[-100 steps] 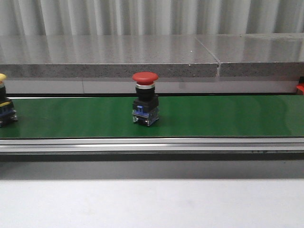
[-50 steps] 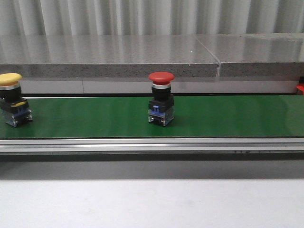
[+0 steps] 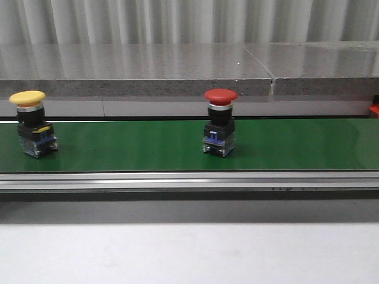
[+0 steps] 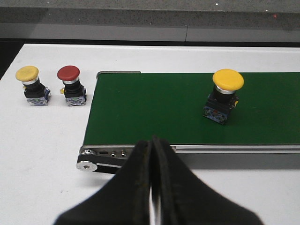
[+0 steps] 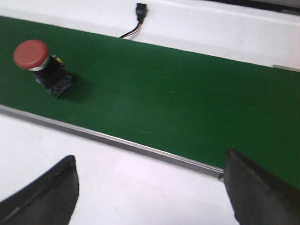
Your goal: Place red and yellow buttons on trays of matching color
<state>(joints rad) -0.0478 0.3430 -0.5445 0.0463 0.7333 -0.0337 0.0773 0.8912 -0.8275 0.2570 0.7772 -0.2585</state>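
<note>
Front view, change: both buttons carried rightward along the belt over the last second.
Yellow button: fully in view now near the belt's left end, upright; earlier only an edge showing at the frame's left border.
Red button: upright, just right of centre; earlier left of centre.
Meaning for task: belt apparently running, so each pick probably needs timing against the drift; neither moving button touched yet, no tray in any view.
Left gripper: fingers pressed together, empty, held short of the belt's near rail, with the yellow button well apart on the green.
Spare buttons: one yellow and one red side by side on the white table, just beyond the belt's end.
Right gripper: spread wide, empty, over the table's near side; red button well apart on the belt.
Surface: green belt in a metal frame, white tabletop under it.
Room: grey stone ledge behind, pale curtain above; loose cable plug past the belt.
</note>
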